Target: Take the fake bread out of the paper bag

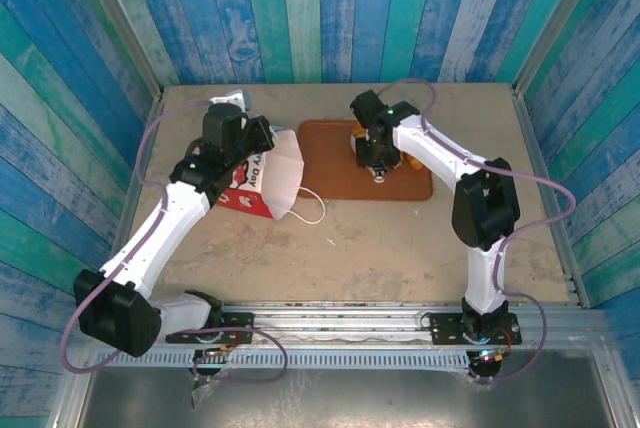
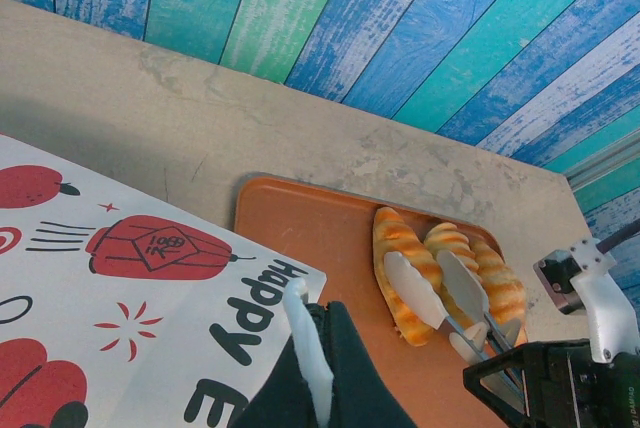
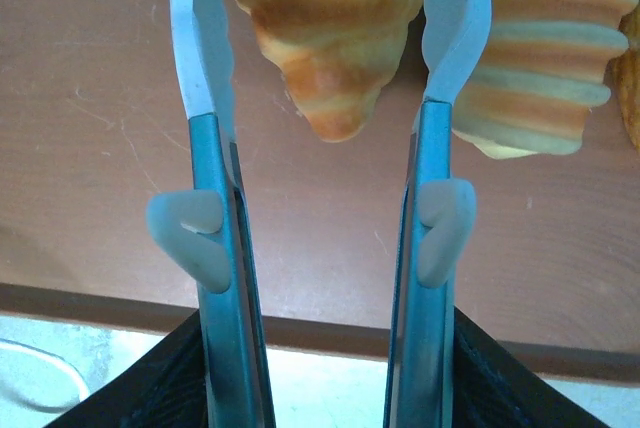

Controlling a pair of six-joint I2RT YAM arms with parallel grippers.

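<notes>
The white paper bag (image 1: 268, 180) with red prints lies tipped on the table, its mouth toward the tray. My left gripper (image 1: 247, 151) is shut on the bag's rim (image 2: 300, 293), with the printed side (image 2: 130, 278) stretching away to the left. My right gripper (image 1: 377, 170) hangs low over the brown tray (image 1: 325, 163). It holds a pair of tongs, their open tips on both sides of a golden croissant (image 3: 325, 38). Two more ridged pastries (image 2: 500, 283) lie beside it on the tray (image 2: 300, 228). The bag's inside is hidden.
A white loop handle (image 1: 312, 210) trails from the bag onto the table. Blue plank walls close in the back and both sides. Bare tabletop (image 1: 380, 248) stretches in front of the tray.
</notes>
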